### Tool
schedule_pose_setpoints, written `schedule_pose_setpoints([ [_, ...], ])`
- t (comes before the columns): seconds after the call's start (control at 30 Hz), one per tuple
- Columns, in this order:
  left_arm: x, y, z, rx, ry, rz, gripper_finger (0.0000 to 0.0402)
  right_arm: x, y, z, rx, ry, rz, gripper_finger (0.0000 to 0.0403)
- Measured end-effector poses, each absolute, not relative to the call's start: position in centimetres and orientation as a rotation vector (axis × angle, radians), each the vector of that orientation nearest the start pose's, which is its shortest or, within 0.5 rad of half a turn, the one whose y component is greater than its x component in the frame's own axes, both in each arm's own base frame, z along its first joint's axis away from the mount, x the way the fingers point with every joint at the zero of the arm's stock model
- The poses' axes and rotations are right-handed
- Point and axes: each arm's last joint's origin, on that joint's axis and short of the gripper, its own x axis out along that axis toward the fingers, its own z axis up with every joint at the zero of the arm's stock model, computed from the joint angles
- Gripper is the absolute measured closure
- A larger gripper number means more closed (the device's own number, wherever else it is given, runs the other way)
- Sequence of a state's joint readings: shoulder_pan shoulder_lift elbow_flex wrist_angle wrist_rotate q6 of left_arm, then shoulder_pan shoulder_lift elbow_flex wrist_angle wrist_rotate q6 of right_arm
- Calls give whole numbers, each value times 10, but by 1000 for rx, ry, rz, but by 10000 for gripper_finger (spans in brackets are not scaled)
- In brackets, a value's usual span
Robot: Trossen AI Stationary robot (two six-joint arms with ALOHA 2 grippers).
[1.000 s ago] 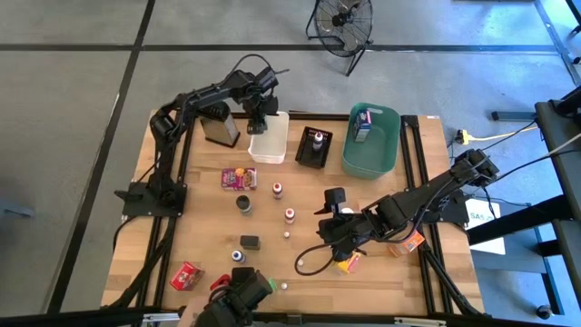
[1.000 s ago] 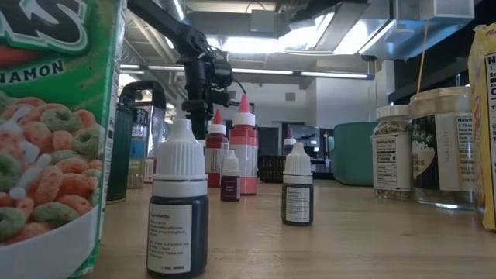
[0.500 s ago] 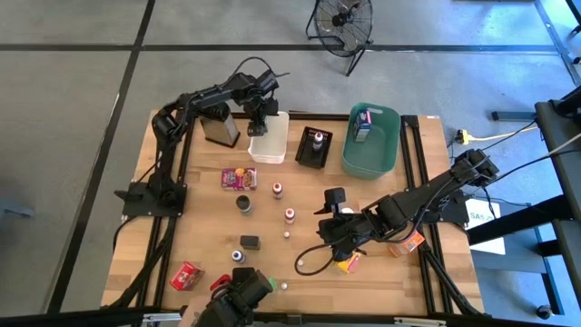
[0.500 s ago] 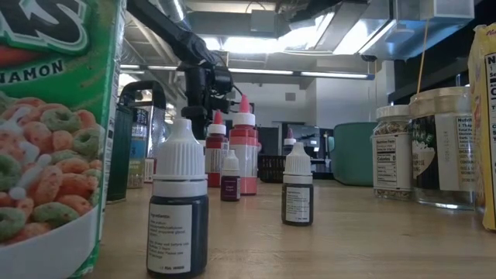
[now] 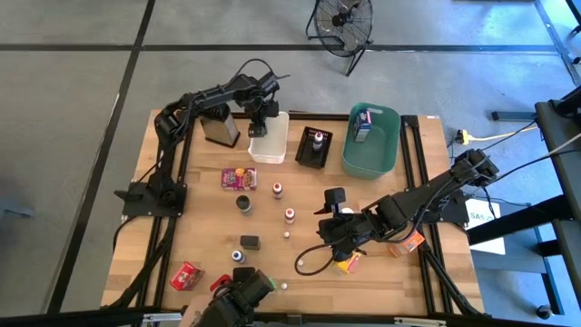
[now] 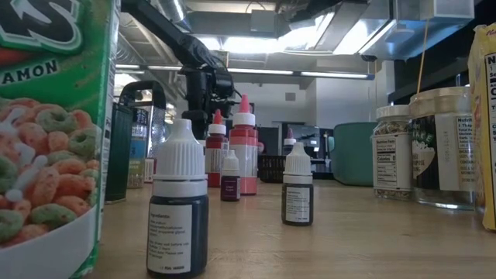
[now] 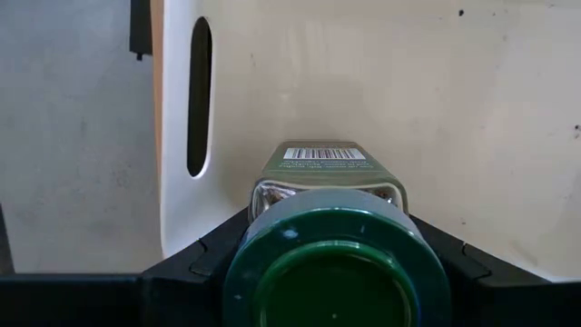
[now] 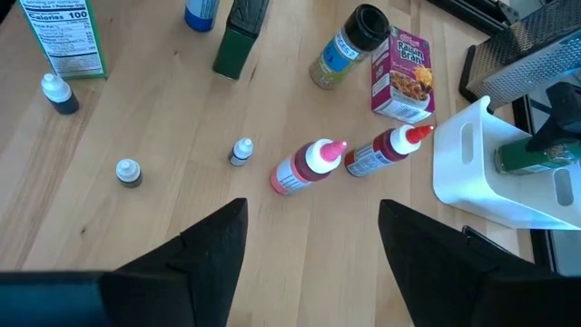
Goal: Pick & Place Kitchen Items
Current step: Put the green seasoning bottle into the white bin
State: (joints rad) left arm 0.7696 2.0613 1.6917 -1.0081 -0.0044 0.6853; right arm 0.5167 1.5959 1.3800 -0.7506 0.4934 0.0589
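My left gripper (image 5: pixel 261 121) is at the table's far side, shut on a green-lidded jar (image 7: pixel 329 182) inside the white bin (image 5: pixel 272 150). The right wrist view shows the same jar (image 8: pixel 522 156) against the bin's wall (image 8: pixel 472 173). The low view shows that gripper (image 6: pixel 203 87) behind the red-capped bottles (image 6: pixel 242 143). My right gripper (image 5: pixel 334 202) hangs open above the table's right middle with nothing between its fingers (image 8: pixel 218 238). Small bottles (image 8: pixel 241 152) and packets lie on the wood below it. My left gripper pinches the jar between its two fingers (image 7: pixel 207 259) at the green lid (image 7: pixel 338 268), one finger on each side. The fingers come from above and point down. The jar hangs upright below them inside the white bin; whether its bottom rests on the bin floor I cannot tell.
A grey grater (image 5: pixel 220 127) stands just left of the white bin. A black tray (image 5: pixel 305 156) with a bottle and a teal bin (image 5: pixel 372 154) with a carton stand to its right. Packets (image 5: pixel 186 275) lie near the front edge, others (image 5: pixel 406 243) under the right arm.
My left gripper has sunk a little with the jar, lower into the white bin, still shut on it.
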Motion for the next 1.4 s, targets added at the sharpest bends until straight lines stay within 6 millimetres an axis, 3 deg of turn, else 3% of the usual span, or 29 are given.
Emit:
schedule_pose_setpoints([
  [0.9, 297, 288, 210, 30, 1420, 176, 176, 295, 152, 297, -412, 844, -3, 153],
  [1.4, 297, 288, 210, 29, 1419, 176, 145, 295, 152, 297, -412, 844, -3, 153],
])
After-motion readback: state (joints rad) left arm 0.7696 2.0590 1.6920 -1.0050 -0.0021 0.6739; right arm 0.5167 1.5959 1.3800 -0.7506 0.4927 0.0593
